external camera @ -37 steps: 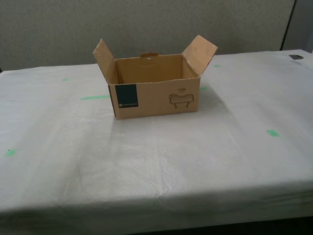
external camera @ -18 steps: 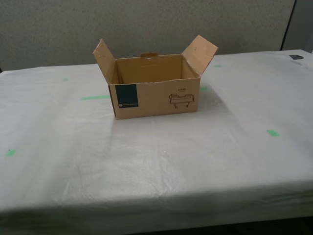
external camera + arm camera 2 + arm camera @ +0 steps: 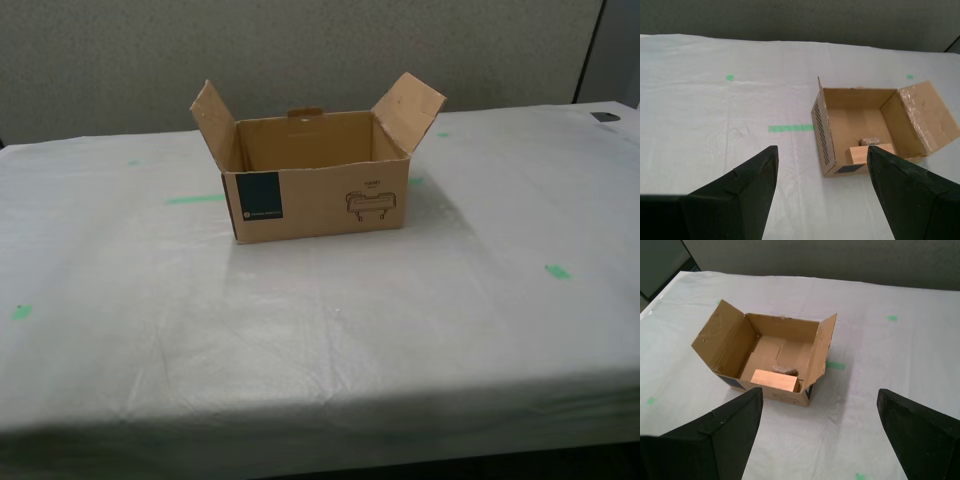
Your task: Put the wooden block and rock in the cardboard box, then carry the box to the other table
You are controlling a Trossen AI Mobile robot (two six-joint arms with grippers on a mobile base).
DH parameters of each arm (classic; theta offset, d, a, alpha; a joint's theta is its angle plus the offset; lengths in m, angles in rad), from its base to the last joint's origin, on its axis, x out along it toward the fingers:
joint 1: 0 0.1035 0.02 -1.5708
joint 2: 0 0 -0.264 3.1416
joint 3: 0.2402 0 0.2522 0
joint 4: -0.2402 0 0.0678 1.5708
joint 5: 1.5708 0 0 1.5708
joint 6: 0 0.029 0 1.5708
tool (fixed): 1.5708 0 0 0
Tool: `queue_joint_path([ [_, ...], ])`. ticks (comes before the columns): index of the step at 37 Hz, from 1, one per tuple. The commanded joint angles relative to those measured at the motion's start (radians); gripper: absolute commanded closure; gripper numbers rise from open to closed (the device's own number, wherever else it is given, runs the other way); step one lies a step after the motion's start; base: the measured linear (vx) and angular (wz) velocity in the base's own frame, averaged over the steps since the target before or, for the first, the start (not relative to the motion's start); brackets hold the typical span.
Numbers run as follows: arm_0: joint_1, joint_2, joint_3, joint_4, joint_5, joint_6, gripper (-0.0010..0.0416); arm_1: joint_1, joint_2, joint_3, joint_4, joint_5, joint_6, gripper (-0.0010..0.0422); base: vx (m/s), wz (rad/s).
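Cardboard box (image 3: 315,190) sits on white-sheeted tabletop (image 3: 330,330), 2 flaps up. Wooden block (image 3: 774,380) and rock (image 3: 785,370) lie inside, touching, rock at block's 12 o'clock. My first tool (image 3: 819,432) and second tool (image 3: 822,186) hang spread apart, empty.

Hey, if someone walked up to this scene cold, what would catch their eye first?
The open cardboard box stands alone mid-table on the wrinkled white table, its side flaps splayed outward. Inside it, by the front wall, lie the wooden block and, just behind, the rock. Green tape marks dot the sheet around the box.
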Motion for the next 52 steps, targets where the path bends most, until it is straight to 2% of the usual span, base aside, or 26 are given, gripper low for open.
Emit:
queue_joint_path([
  [1, 0.000, -0.010, -0.001, -0.014, 0.003, 0.003, 0.0092, -0.001, -0.044, -0.050, -0.001, 0.005, -0.002, 0.0174, 0.000, 0.000],
  [13, 0.001, -0.048, -0.018, 0.000, 0.002, -0.003, 0.0101, -0.002, -0.147, -0.177, 0.005, 0.005, 0.018, 0.0174, 0.000, 0.000],
  [18, 0.001, -0.077, -0.080, 0.026, 0.003, -0.002, 0.0089, -0.002, -0.176, -0.222, 0.047, 0.005, 0.080, 0.0174, 0.000, 0.000],
  [24, 0.001, -0.104, -0.193, 0.072, 0.002, -0.002, 0.0093, -0.002, -0.199, -0.252, 0.094, 0.004, 0.089, 0.0174, 0.000, 0.000],
  [27, 0.001, -0.122, -0.251, 0.103, 0.002, -0.002, 0.0097, -0.002, -0.202, -0.259, 0.099, 0.000, 0.129, 0.0174, 0.000, 0.000],
  [31, 0.001, -0.143, -0.313, 0.122, 0.002, -0.002, 0.0102, -0.002, -0.202, -0.282, 0.115, -0.004, 0.220, 0.0174, 0.000, 0.000],
  [33, 0.002, -0.151, -0.340, 0.131, 0.002, -0.002, 0.0102, -0.002, -0.202, -0.298, 0.127, -0.004, 0.248, 0.0174, 0.000, 0.000],
  [41, 0.002, -0.161, -0.408, 0.153, 0.002, -0.001, 0.0089, -0.002, -0.201, -0.353, 0.176, -0.003, 0.241, 0.0174, 0.000, 0.000],
  [52, 0.002, -0.161, -0.415, 0.154, 0.002, 0.005, 0.0093, -0.003, -0.201, -0.369, 0.183, -0.003, 0.238, 0.0174, 0.000, 0.000],
])
